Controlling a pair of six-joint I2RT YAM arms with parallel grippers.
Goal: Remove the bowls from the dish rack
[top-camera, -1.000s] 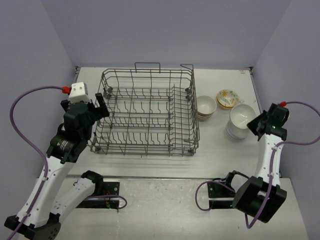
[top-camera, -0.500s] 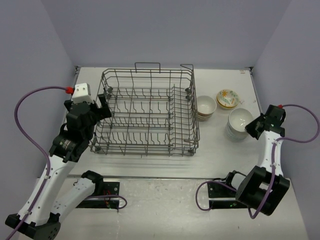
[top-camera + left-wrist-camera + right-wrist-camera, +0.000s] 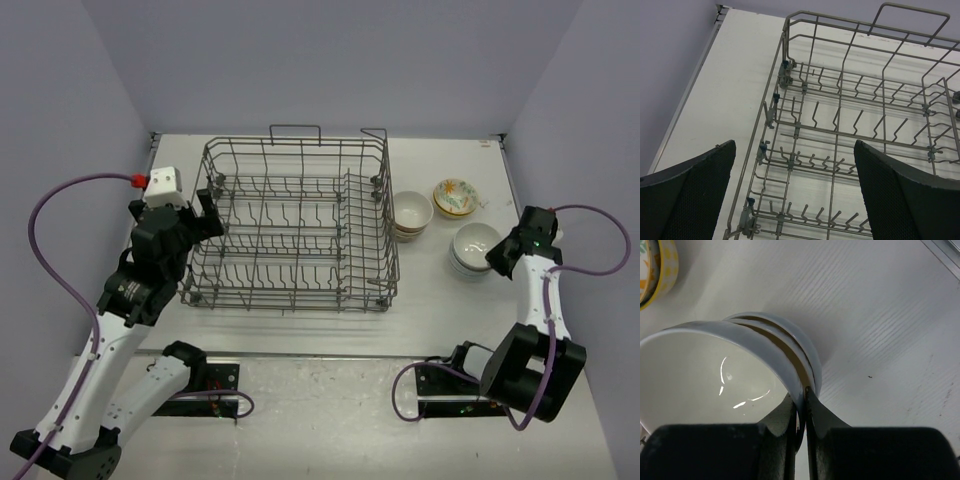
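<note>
Probably final placement: right gripper (image 3: pixel 803 402) pinches the white bowl (image 3: pixel 715 375) rim on the stack (image 3: pixel 801 347), dish rack (image 3: pixel 292 225) looks empty, left gripper (image 3: pixel 794 147) gapes idle; next, release and lift clear.

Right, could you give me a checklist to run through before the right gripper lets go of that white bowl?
1. Grip: right gripper shut on the top white bowl at its rim: ok.
2. Nesting: top white bowl sits inside the white stack: ok.
3. Fully seated and level: cannot tell.
4. Neighbours: floral bowl and tan bowls stand apart from the white stack: ok.
5. Unloading: dish rack holds no bowls: ok.
6. Other arm: left gripper open, at the rack's left end: ok.
</note>
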